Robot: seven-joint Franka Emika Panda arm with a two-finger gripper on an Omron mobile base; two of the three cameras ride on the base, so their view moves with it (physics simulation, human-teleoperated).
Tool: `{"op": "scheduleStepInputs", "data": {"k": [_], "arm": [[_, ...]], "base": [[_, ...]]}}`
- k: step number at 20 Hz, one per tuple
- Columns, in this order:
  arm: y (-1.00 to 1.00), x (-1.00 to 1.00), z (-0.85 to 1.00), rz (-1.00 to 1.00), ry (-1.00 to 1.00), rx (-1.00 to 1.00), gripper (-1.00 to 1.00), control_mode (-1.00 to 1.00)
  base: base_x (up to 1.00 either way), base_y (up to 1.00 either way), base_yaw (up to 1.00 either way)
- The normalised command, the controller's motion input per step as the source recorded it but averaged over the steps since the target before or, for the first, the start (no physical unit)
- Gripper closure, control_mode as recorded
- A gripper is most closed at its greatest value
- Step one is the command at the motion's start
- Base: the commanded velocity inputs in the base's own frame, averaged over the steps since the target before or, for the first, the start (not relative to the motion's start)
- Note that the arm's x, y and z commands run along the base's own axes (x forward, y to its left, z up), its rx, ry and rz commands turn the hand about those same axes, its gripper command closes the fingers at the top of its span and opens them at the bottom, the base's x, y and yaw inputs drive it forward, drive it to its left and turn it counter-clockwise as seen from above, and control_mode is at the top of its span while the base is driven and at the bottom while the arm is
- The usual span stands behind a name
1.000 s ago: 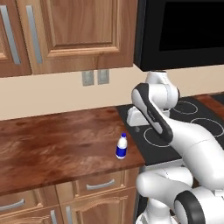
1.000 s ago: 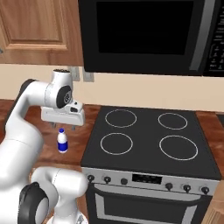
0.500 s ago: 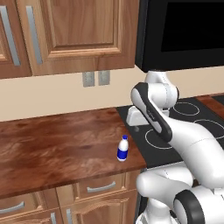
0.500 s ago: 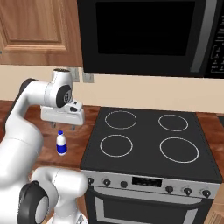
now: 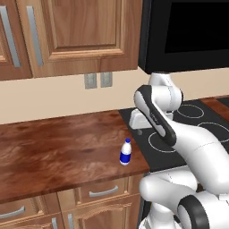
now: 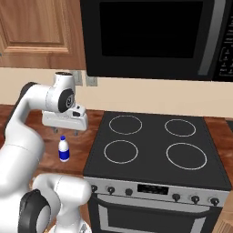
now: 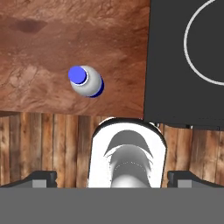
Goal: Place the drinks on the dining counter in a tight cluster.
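Observation:
A small white bottle with a blue cap and label [image 5: 126, 153] [image 6: 64, 149] [image 7: 86, 81] stands upright on a wood worktop [image 5: 53, 152] backed by a beige wall, near the worktop's front edge and close to the stove. My gripper [image 5: 139, 130] [image 6: 65, 132] [image 7: 112, 177] hangs above the worktop, a little in front of the bottle, higher up and to its right, pointing down. It is open and holds nothing. The brown bottle, the olive-yellow bottle and the dining counter are out of view.
A black stove [image 6: 154, 150] with several round burners adjoins the worktop on the right. A dark microwave [image 6: 150, 36] and wood upper cabinets [image 5: 67, 36] hang above. Two wall outlets [image 5: 98, 80] sit on the beige wall. Drawers [image 5: 103, 192] lie below the worktop.
The whole picture has drifted very slightly; the bottle stands where it was and the gripper stays open higher up.

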Motion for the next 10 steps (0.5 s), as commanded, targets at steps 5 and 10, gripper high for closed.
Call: {"op": "scheduleStepInputs", "data": {"k": [5, 10], "arm": [[-0.01, 0.0, 0.0, 0.01, 0.01, 0.01, -1.0, -1.0], [-0.05, -0.06, 0.0, 0.26, 0.02, 0.1, -1.0, -1.0]], "base": [[0.0, 0.0, 0.0], [0.0, 0.0, 0.0]]}}
